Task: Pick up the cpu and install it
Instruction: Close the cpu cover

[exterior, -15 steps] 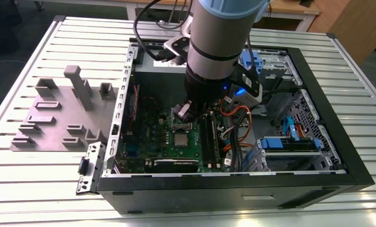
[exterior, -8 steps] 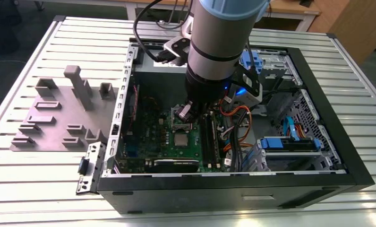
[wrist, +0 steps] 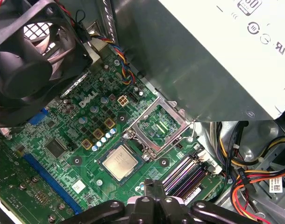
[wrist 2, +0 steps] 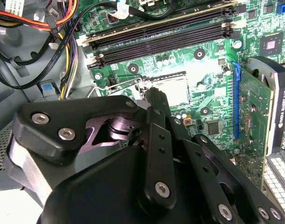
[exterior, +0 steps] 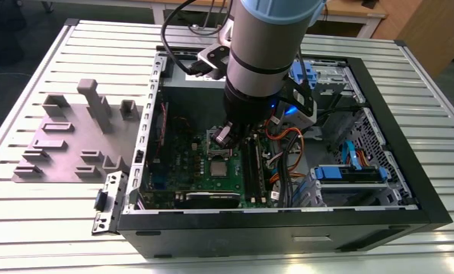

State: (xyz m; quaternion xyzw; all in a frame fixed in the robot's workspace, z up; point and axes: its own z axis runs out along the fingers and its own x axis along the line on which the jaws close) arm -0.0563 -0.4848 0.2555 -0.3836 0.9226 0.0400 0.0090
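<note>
A ribbed metal surface (exterior: 52,228) carries an open computer case (exterior: 409,194) lying on its side. The hand (exterior: 225,137) hangs inside over the motherboard (wrist: 67,135); it is shut. The cpu (wrist: 120,162) lies flat in its socket, beside the raised silver frame (wrist: 159,127).

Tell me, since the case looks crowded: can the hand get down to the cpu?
Probably yes. The cpu lies face up in its socket with the metal frame swung open beside it, and nothing covers it.
</note>
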